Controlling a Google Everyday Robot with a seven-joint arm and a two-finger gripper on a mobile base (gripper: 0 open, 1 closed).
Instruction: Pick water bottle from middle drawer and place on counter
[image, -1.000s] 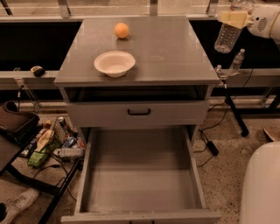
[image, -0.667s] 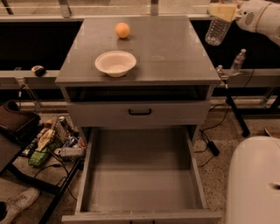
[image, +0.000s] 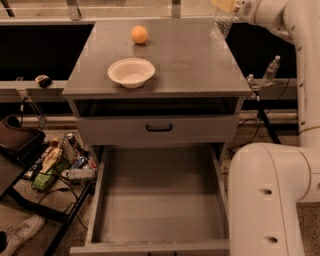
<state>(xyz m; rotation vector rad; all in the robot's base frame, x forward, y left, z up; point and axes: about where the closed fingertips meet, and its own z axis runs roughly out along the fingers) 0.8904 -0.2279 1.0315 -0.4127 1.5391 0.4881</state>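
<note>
**Placing step: bottle over desk corner**

Jaws at top right, clenched on the bottle (image: 221, 24), which hangs over the desk's (image: 190, 65) back-right corner. Drawer (image: 160, 210) is open and bare. Next, probably: lower until the base sits, then release.

text: none can be read | water bottle (image: 221, 26) label: no letters to make out | packets (image: 52, 165) at lower left: print not legible | gripper (image: 225, 5): top right, over counter (image: 185, 60) back corner, clamped on bottle top
</note>
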